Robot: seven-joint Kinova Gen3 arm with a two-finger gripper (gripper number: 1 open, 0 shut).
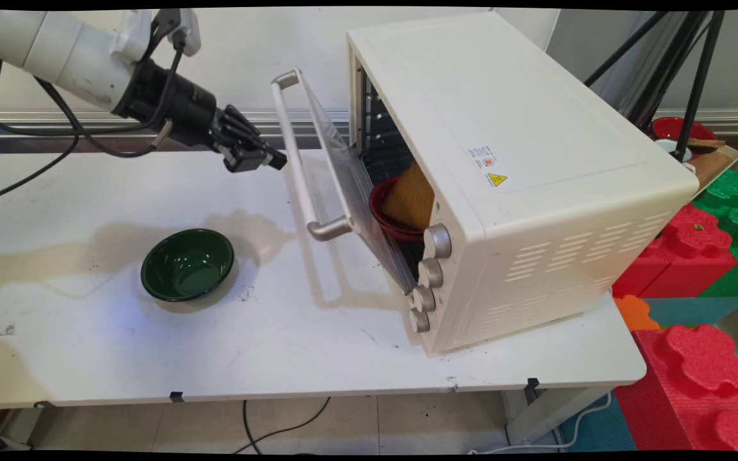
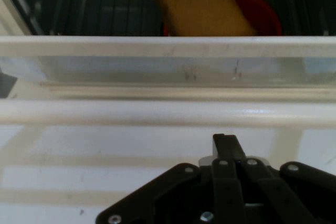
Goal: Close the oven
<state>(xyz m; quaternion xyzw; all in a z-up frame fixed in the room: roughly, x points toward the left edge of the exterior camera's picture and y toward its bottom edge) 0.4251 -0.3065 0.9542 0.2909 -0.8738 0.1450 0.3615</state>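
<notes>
The arm reaches in from the upper left with its gripper (image 1: 276,160) tilted downward, right up against the long silver handle (image 1: 297,153) of the toaster oven's (image 1: 535,160) door (image 1: 337,173); from where I stand the tips look to be touching the bar or very nearly so, though I can't swear to contact. The claw is clenched, its two fingers pressed together into a single black tip with nothing between them, which shows plainly in the hand view, where that tip (image 2: 226,142) points at the pale bar of the handle (image 2: 157,113) just above it. The door hangs part-way open, leaning out from its hinge at the bottom, so the closed fingers sit on its outer side. Behind the glass, inside the oven, a red bowl (image 1: 387,214) rests on the rack with a tan, sponge-like slab (image 1: 410,195) propped up in it. A dark green bowl (image 1: 188,264) sits alone on the white table (image 1: 279,346), well apart from the oven and below the arm's line. The tilted door itself stands between the gripper and the oven's contents. Red and green foam blocks (image 1: 696,250) pile up off the table's right end.
</notes>
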